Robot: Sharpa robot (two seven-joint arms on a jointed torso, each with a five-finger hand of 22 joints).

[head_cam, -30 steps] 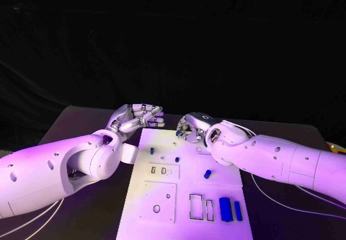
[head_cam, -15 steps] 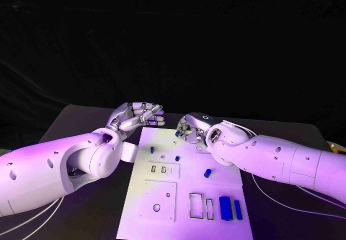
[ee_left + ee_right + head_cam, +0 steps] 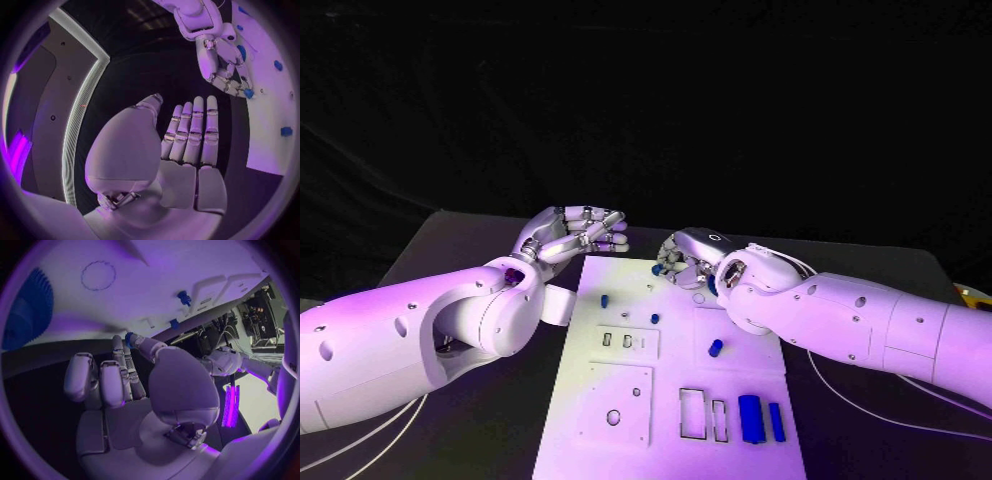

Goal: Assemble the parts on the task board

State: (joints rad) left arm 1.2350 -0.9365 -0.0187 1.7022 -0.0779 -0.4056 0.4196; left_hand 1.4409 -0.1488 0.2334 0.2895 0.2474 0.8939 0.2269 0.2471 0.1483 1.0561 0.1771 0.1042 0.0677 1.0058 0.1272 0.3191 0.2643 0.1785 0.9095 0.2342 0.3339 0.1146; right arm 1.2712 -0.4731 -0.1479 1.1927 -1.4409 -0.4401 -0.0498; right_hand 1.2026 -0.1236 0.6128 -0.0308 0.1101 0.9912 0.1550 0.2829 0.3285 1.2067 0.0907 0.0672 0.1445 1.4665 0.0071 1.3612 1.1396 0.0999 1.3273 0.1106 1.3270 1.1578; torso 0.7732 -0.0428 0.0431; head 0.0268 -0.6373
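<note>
White task board (image 3: pixel 678 400) with blue parts (image 3: pixel 750 417), left hand (image 3: pixel 574 234) fingers apart, empty, right hand (image 3: pixel 687 260) pinching small blue part (image 3: pixel 249 93).

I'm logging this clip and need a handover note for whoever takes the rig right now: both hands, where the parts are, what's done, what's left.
Left hand: holds nothing, fingers loosely curled, off the far left corner of the task board.
Right hand: over the board's far edge, pinching a small blue part at its fingertips.
Parts: two long blue bars lie side by side at the near right beside empty rectangular slots; three small blue pieces sit at mid-board, one being the blue peg.
Done: I cannot tell which parts are seated.
Left: place the pinched part, then the bars.
</note>
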